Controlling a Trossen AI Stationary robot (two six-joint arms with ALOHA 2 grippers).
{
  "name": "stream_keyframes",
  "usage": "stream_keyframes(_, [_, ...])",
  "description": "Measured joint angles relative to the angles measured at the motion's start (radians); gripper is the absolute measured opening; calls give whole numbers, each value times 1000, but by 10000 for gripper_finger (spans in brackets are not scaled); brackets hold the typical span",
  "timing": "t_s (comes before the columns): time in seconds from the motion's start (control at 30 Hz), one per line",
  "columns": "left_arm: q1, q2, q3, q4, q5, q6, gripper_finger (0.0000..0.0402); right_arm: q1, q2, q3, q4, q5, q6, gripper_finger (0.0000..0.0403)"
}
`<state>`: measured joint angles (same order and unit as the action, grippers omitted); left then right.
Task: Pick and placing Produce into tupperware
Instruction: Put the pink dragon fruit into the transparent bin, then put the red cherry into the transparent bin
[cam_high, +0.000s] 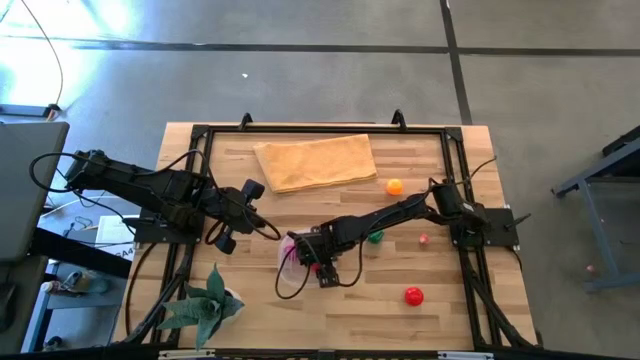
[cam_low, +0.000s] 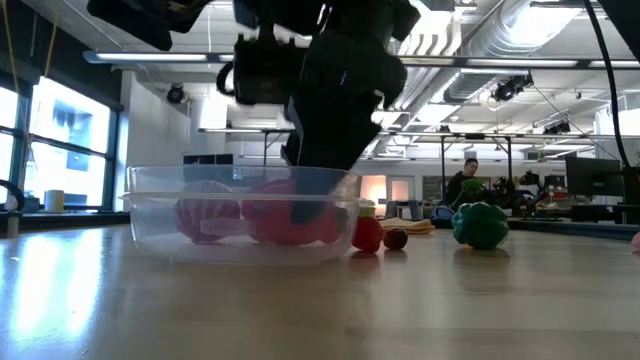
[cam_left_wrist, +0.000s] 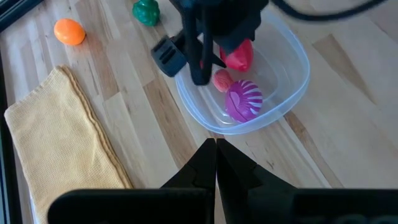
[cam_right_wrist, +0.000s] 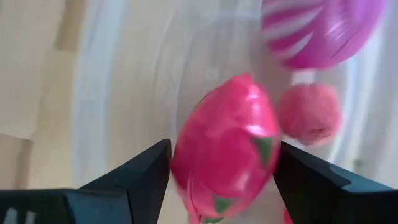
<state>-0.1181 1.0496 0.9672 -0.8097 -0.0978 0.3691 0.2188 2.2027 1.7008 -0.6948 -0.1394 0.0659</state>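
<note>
Reaching down into the tupperware (cam_left_wrist: 292, 93), the right hand (cam_right_wrist: 221, 168) grips a glossy pink fruit (cam_right_wrist: 227, 149) between part-open fingers. It looks light, hard and slippery, best pinched across its widest part. The left hand (cam_left_wrist: 216, 165) waits nearby, closed and empty.

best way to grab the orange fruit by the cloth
Take the orange fruit across its round middle, coming straight down from above. It sits alone on bare table, apart from the cloth, leaving room for a finger on either side.
</note>
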Motion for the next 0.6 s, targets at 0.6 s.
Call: stream_keyframes(0.6, [0,0,0,0,0,0,3,-9,-232,85,-311,131,-16,259])
